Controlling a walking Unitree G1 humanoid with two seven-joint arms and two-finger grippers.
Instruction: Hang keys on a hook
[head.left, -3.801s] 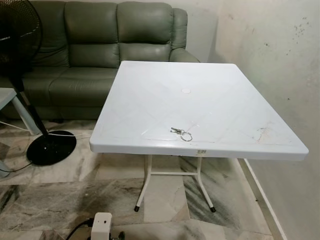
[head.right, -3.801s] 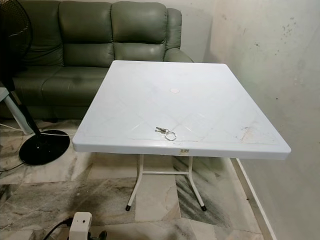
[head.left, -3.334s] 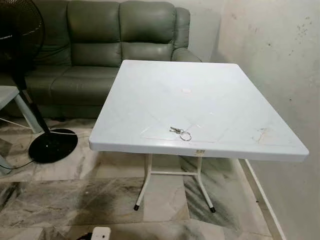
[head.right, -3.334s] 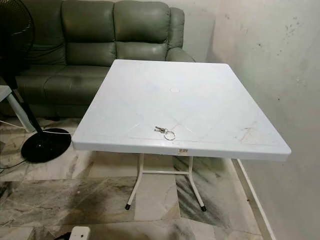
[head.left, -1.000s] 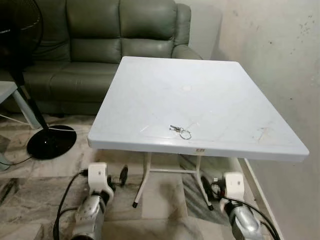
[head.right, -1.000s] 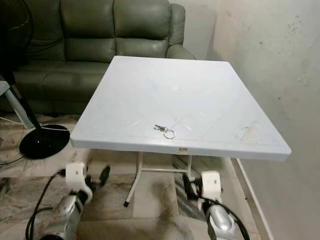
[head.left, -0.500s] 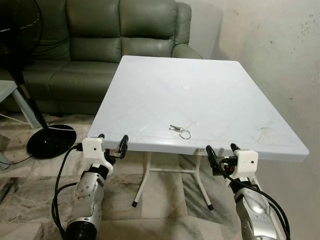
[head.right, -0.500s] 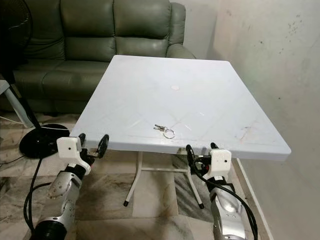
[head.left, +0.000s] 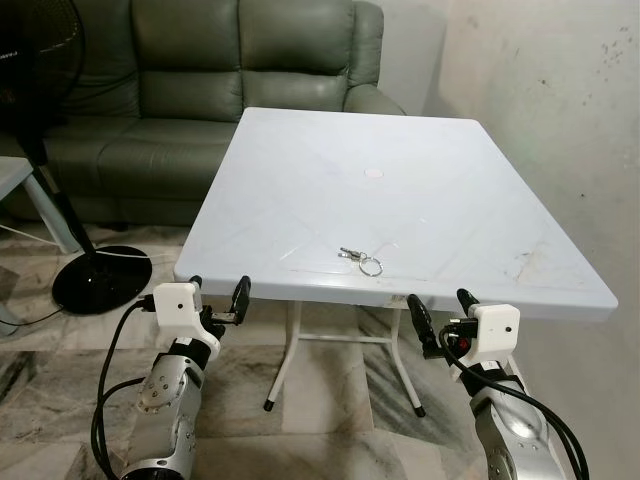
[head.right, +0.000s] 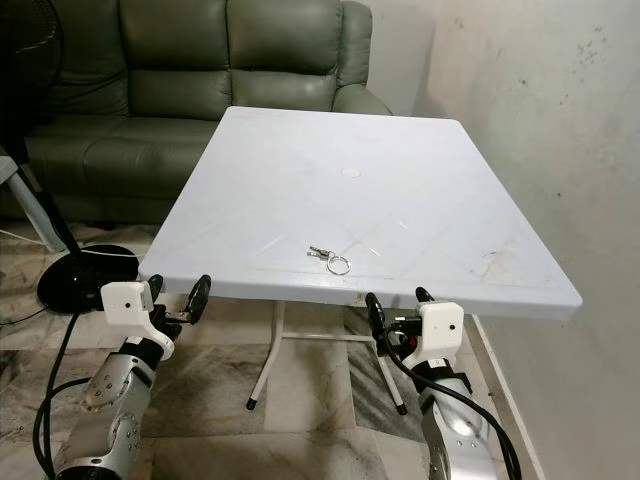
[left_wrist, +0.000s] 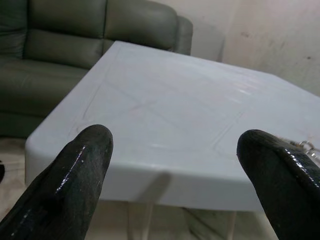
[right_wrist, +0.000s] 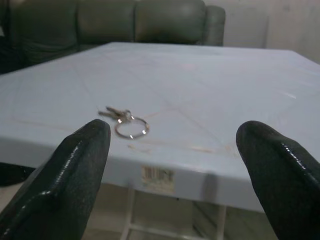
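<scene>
Rising into view since approx 1 s ago: both arms, now level w/ the near edge of the table (head.left: 300, 150).

- Left pincer (head.left: 213, 297): fingers spread apart, nothing between them. Sits just below/at the table's front-left corner, approx 8 o'clock from the keys. Was lower and nearer the floor 1 s ago; barely shifted in the last half sec.
- Right pincer (head.left: 440, 314): fingers spread apart, empty. Sits just in front of and above the front edge, approx 4 o'clock from the keys, nearer to them than the left one. Wrist view looks across the table top straight at the keys (right_wrist: 124, 120), w/ a barcode sticker (right_wrist: 157, 177) on the edge below.
- Keys (head.left: 361, 259): small bunch on a metal ring, lying flat on the table near the front edge, a bit left of centre. Untouched; same spot on the table as 3.8 s ago (frame shift = camera, not keys).
- Table: white plastic, folding legs, round plug at centre; wall (head.left: 560, 120) at 3 o'clock.
- Sofa (head.left: 200, 90): green, at 12 o'clock beyond the table.
- Fan (head.left: 40, 150): black standing type, at 9–10 o'clock.
- Hook: none made out in these views.

Meaning for task, as judged: approach done, arms raised to ready; pick-up not yet begun. Right pincer looks best placed for the grab. Flat ring on a smooth top may be awkward to pinch.
</scene>
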